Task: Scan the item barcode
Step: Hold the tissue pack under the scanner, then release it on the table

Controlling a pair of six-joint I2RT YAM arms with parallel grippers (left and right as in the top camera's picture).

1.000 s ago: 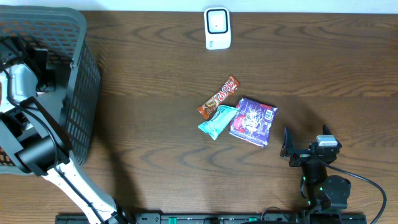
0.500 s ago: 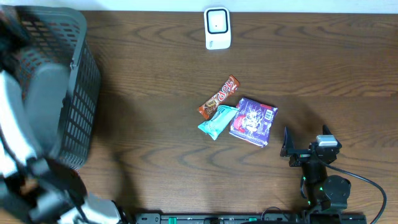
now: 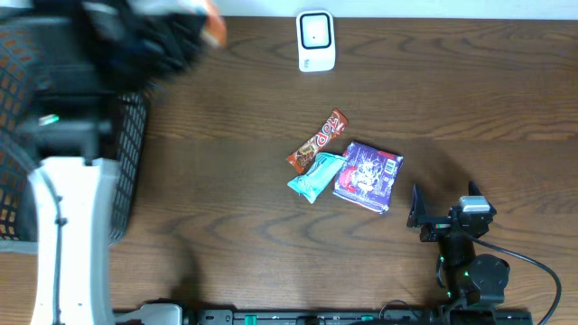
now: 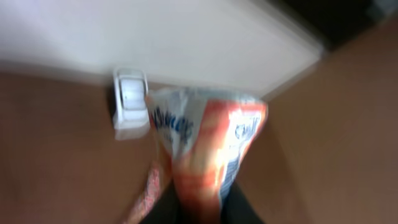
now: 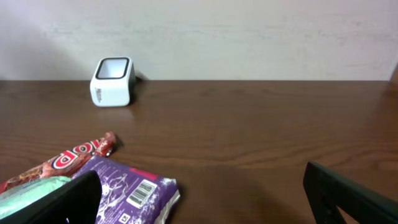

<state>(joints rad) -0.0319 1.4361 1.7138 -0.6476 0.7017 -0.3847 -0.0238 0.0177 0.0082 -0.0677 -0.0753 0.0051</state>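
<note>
Presently the transport step is looking to be in hand: the left end effector (image 3: 158, 36) is hanging over the far left corner of the table (image 3: 226, 226), beside the grey basket (image 3: 131, 135), smeared with blur in the overhead view. Its fingers are pinching narrow on an orange-and-white tissue packet (image 4: 208, 149), which is standing up from the grip in the left wrist view. The white scanner (image 3: 316, 41) is sitting at the middle of the table's far edge, well apart from the packet and not yet facing it. The right end effector (image 3: 442, 212) is resting near the near right corner, jaws spread wide and holding nothing. A chocolate bar (image 3: 319, 142), a teal packet (image 3: 316, 176) and a purple packet (image 3: 368, 175) are lying together at mid-table, untouched. Next move is likely calling for bringing the held packet before the scanner's window and turning its barcode side towards it; the blur is hiding where that barcode is sitting.
</note>
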